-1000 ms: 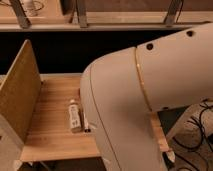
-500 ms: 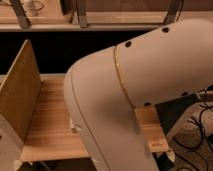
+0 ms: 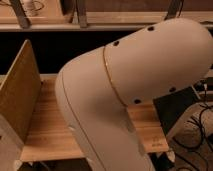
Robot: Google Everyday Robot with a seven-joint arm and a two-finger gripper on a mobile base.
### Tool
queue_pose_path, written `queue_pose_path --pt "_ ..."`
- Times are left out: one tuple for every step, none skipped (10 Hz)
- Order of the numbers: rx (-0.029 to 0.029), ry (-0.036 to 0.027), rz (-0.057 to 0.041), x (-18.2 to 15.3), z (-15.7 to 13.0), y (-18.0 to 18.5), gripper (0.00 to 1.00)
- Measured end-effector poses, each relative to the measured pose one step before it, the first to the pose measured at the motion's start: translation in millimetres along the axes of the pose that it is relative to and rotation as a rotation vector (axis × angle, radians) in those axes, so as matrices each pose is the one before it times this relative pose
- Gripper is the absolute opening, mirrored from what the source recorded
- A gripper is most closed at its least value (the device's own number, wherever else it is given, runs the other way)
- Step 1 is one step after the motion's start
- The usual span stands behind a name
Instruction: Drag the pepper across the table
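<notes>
My big white arm (image 3: 135,95) fills the middle and right of the camera view and covers most of the light wooden table (image 3: 47,130). The gripper is out of view, hidden behind the arm. The pepper is hidden or out of view. Only the table's left part and a strip at the right front (image 3: 150,131) show.
A tall cork-brown board (image 3: 19,92) stands upright along the table's left edge. A wooden shelf with metal legs (image 3: 80,17) runs along the back. Dark equipment and black cables (image 3: 195,125) lie on the floor at the right.
The arm has swung further left and now covers more of the table. A small pale object that stood on the table a second ago is hidden behind it.
</notes>
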Motion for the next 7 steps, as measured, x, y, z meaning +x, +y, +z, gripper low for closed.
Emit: queue_pose_path --pt "0.00194 0.00798 -0.00361 0.81 0.7 -0.34 0.8" --pt "0.00662 0.02625 -0.00674 3.55 2.16 1.65 0.8" --pt "0.01628 0.03501 -0.01149 1.71 4.82 2.7 0.8" --pt "0.02113 0.0353 -0.02145 -3.57 6.43 6.02 0.8" --pt "0.0304 0.04862 -0.03518 -2.71 6.33 7.24 0.8" --pt "0.0377 0.05079 -0.03047 -1.09 3.74 2.86 0.8" --pt "0.05173 0.06564 -0.03507 -2.8 3.75 1.07 0.8"
